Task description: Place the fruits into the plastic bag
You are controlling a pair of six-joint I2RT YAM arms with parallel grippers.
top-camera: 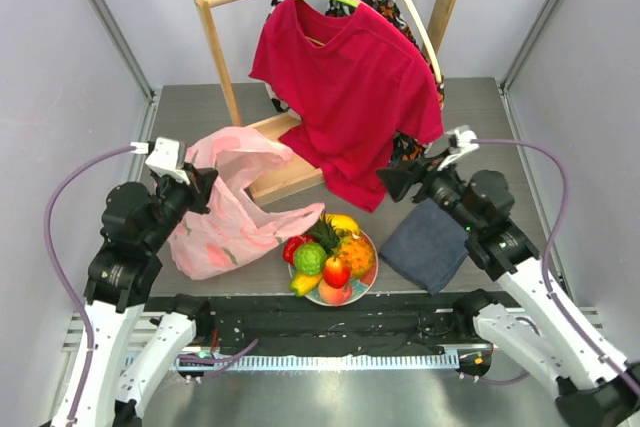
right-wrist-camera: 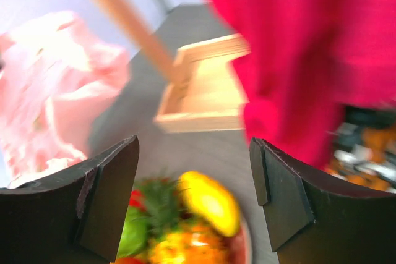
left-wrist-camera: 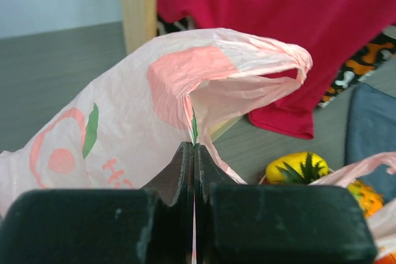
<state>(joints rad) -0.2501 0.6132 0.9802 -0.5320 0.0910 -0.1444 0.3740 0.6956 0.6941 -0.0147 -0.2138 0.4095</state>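
The toy fruits sit piled on a round plate [top-camera: 371, 272]: pineapple [top-camera: 352, 250], yellow mango [top-camera: 343, 222], red pepper [top-camera: 293, 247], bumpy green fruit [top-camera: 310, 258], red apple [top-camera: 336, 271] and peach [top-camera: 335, 293]. The pink plastic bag [top-camera: 235, 212] lies left of the plate. My left gripper [top-camera: 205, 185] is shut on the bag's rim [left-wrist-camera: 193, 129] and holds it lifted, the mouth gaping toward the plate. My right gripper [top-camera: 392, 183] is open and empty, raised behind and to the right of the plate. In the right wrist view the blurred fruits [right-wrist-camera: 204, 205] lie below its fingers [right-wrist-camera: 108, 196].
A wooden rack [top-camera: 290, 172] stands behind the plate with a red T-shirt [top-camera: 345, 97] hanging from its bar, close to my right gripper. A folded grey-blue cloth [top-camera: 432, 244] lies right of the plate. Grey walls close in both sides.
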